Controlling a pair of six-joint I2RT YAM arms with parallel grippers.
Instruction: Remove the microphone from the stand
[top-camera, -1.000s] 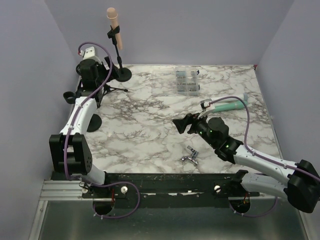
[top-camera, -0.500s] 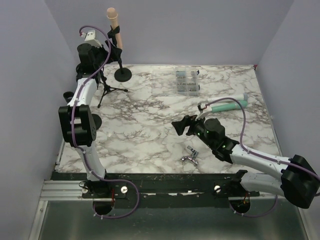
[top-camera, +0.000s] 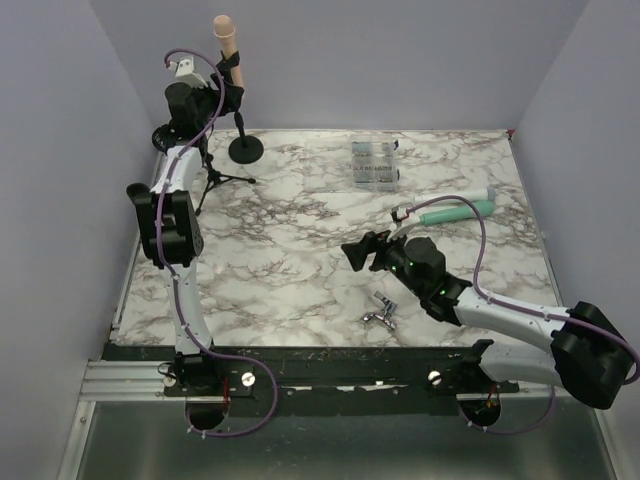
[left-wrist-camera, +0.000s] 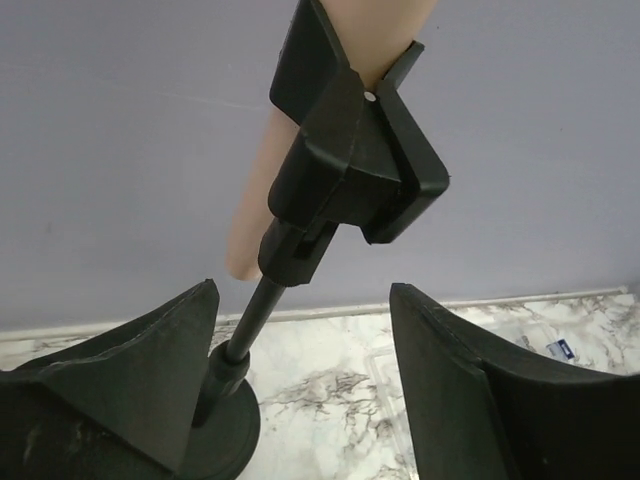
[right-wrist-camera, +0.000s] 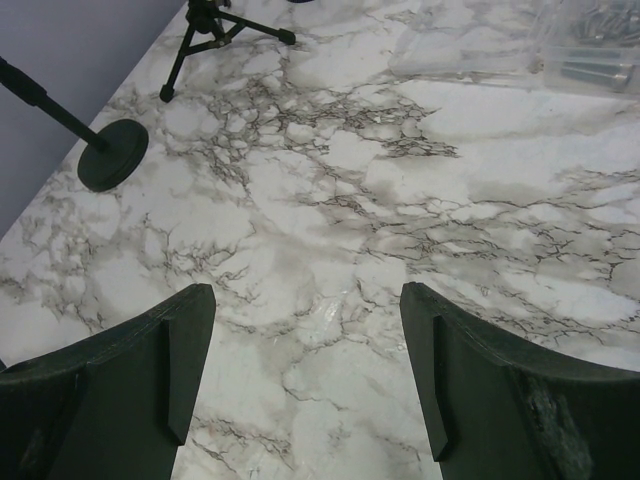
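The peach microphone (top-camera: 228, 42) sits tilted in the black clip (top-camera: 232, 72) of the stand, whose round base (top-camera: 246, 150) rests at the back left of the marble table. In the left wrist view the microphone (left-wrist-camera: 262, 190) passes through the clip (left-wrist-camera: 350, 165) just above my fingers, and the pole (left-wrist-camera: 255, 320) runs down close by the left one. My left gripper (left-wrist-camera: 300, 385) is open, raised just below the clip, with nothing between its fingers. My right gripper (top-camera: 363, 251) hangs open over the table's middle, far from the stand.
A small black tripod (top-camera: 215, 180) stands just in front of the stand base. A clear plastic box (top-camera: 375, 162) lies at the back centre, a teal-handled tool (top-camera: 455, 210) at the right, and a metal piece (top-camera: 381, 315) near the front edge. Another round-based stand (right-wrist-camera: 112, 155) shows in the right wrist view.
My left arm has swung back toward the stand, bringing its gripper under the clip, and its jaws have narrowed a little. The right arm has barely moved.
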